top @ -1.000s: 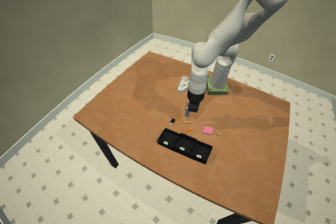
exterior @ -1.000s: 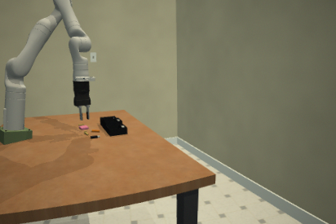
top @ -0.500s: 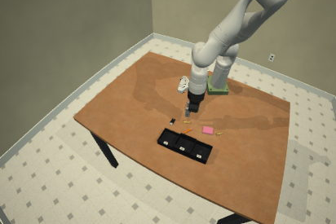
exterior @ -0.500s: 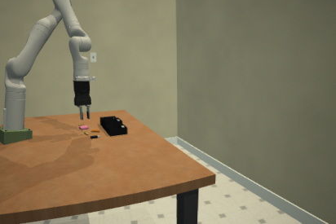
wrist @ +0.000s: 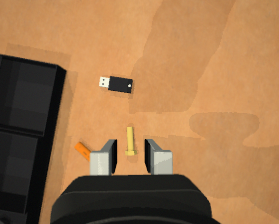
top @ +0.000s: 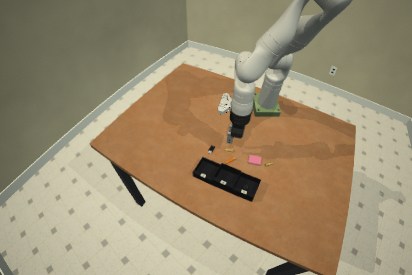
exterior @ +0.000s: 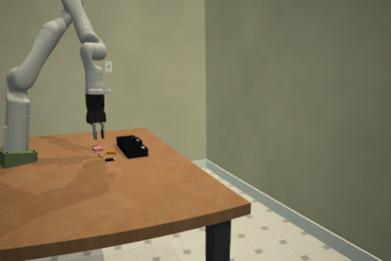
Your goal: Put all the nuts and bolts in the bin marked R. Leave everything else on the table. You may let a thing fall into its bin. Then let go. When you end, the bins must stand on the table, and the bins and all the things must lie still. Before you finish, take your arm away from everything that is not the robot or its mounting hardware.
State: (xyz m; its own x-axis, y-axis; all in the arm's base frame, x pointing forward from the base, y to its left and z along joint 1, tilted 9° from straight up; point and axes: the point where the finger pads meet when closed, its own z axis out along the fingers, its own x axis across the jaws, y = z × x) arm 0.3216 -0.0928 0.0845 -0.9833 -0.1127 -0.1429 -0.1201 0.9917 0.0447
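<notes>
A yellow bolt (wrist: 130, 141) lies on the table; in the wrist view it shows between my fingertips, below them. It also shows in the top view (top: 230, 150). My gripper (wrist: 130, 150) is open and empty, and hangs a little above the table (exterior: 98, 132). A second yellow bolt (top: 269, 164) lies to the right of a pink eraser (top: 255, 159). A row of three black bins (top: 227, 178) stands near the table's front edge; their labels are too small to read.
A black USB stick (wrist: 116, 83) lies to the left of the bolt. A small orange piece (wrist: 82, 149) lies beside the bins' edge. A white object (top: 225, 103) is part of the arm's wrist.
</notes>
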